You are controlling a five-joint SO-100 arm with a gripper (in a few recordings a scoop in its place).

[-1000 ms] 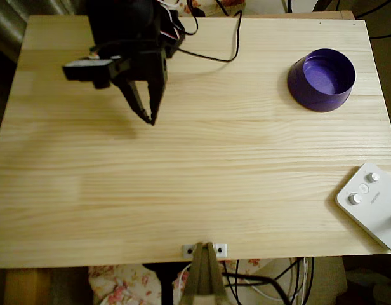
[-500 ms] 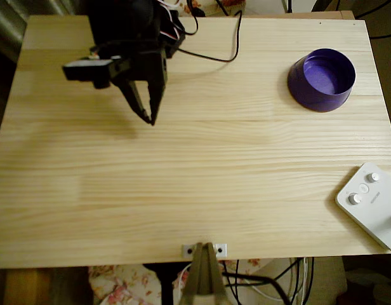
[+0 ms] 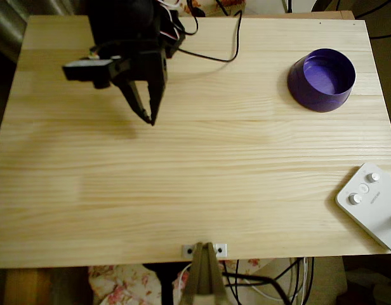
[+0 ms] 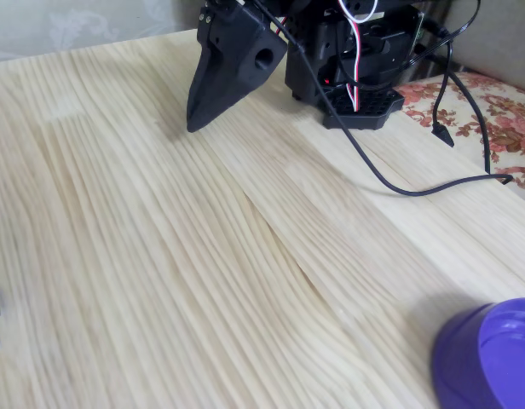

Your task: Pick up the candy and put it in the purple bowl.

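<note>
The candy is out of view in both the overhead and the fixed view. The purple bowl [image 3: 308, 94] stands upright and holds nothing at the table's far right; in the fixed view its rim [image 4: 493, 341] shows at the bottom right corner. My black gripper [image 3: 148, 118] hangs over the upper left of the wooden table, far from the bowl. Its fingers taper down to a single point with nothing between them. In the fixed view the gripper [image 4: 193, 126] points down just above the wood, shut.
A white control box with knobs [image 3: 372, 203] lies at the table's lower right corner. A black cable [image 3: 208, 57] runs from the arm's base [image 4: 356, 60] across the back of the table. A clamp [image 3: 204, 251] grips the front edge.
</note>
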